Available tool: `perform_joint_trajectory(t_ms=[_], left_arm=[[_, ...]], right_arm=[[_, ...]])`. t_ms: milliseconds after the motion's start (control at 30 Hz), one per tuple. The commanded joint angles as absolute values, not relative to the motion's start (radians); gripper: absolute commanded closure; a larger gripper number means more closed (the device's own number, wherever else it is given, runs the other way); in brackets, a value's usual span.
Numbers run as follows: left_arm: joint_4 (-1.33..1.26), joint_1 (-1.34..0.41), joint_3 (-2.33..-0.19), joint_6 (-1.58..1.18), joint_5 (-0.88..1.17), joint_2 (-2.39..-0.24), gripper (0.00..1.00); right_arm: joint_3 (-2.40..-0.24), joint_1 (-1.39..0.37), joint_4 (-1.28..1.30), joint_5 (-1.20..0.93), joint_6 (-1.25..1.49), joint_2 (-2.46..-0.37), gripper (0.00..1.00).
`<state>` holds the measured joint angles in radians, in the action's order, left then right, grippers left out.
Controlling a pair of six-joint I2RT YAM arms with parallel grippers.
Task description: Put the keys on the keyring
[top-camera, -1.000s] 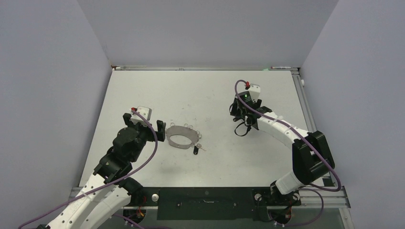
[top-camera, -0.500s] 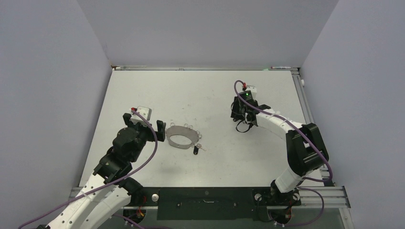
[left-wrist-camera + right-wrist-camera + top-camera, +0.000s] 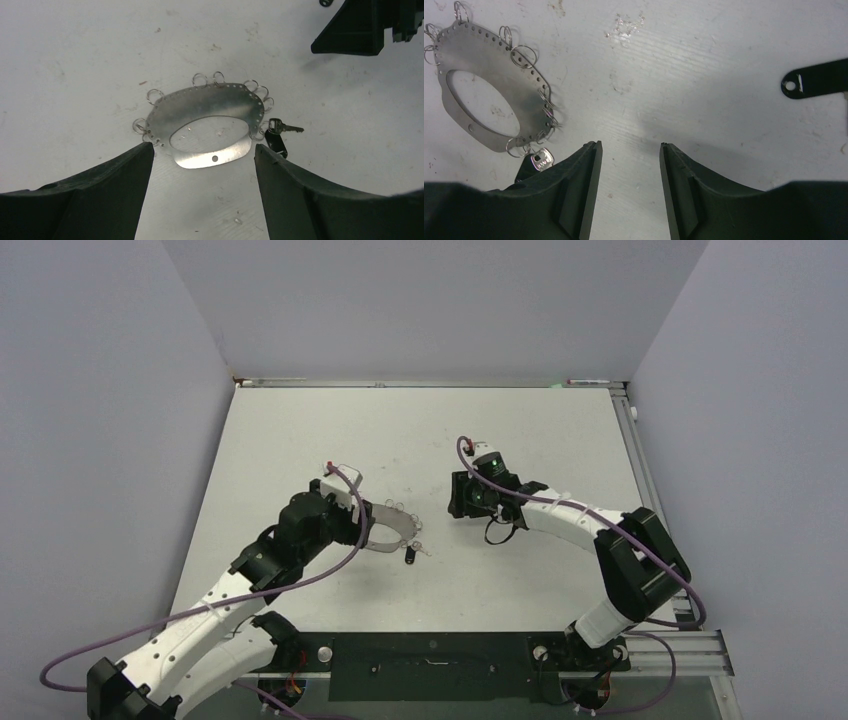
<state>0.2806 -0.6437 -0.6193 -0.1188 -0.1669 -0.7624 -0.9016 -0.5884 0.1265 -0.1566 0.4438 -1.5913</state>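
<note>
The keyring (image 3: pixel 394 519), a flat silvery hoop with several wire loops on its rim, lies flat on the table. It shows in the left wrist view (image 3: pixel 207 106) and the right wrist view (image 3: pixel 499 67). A black-headed key with a small silver key (image 3: pixel 410 553) lies touching the hoop's right rim (image 3: pixel 276 141), (image 3: pixel 540 160). My left gripper (image 3: pixel 360 527) is open and empty, its jaws well above the hoop. My right gripper (image 3: pixel 456 497) is open and empty (image 3: pixel 630 145), to the right of the hoop and apart from it.
A flat black piece with a hole (image 3: pixel 819 79) lies on the table under the right arm (image 3: pixel 497 531). The right gripper's finger (image 3: pixel 357 30) shows at the far right of the left wrist view. The white table (image 3: pixel 420 430) has walls on three sides.
My left gripper has moved right and forward toward the hoop. My right gripper has swung left toward the hoop. The hoop and keys have not moved.
</note>
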Motion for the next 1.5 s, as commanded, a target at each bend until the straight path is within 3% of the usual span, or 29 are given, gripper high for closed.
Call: perform_joint_trajectory(t_ms=[0, 300, 500, 667, 800, 1033, 1467], left_arm=[[0.233, -0.669, -0.635, -0.13, -0.036, -0.829, 0.3], [0.135, -0.777, -0.658, -0.006, 0.05, -1.061, 0.29], [0.144, -0.825, -0.739, 0.134, -0.014, -1.223, 0.34], [0.168, -0.841, -0.85, 0.183, -0.05, -1.402, 0.49], [0.175, -0.843, -0.913, 0.183, -0.043, -1.51, 0.51], [0.216, -0.842, -0.975, 0.178, -0.038, -1.608, 0.6], [0.197, -0.848, -0.981, 0.16, -0.067, -1.666, 0.63]], right_arm=[[-0.824, -0.581, 0.035, -0.116, 0.448, -1.445, 0.53], [-0.616, -0.577, -0.066, -0.076, 0.474, -1.232, 0.53], [-0.535, -0.575, -0.098, -0.087, 0.484, -1.152, 0.53], [-0.519, -0.564, -0.074, -0.093, 0.469, -1.081, 0.52], [-0.518, -0.556, -0.047, -0.1, 0.454, -1.034, 0.52], [-0.509, -0.545, -0.019, -0.117, 0.45, -0.988, 0.52], [-0.508, -0.542, -0.039, -0.142, 0.45, -1.021, 0.51]])
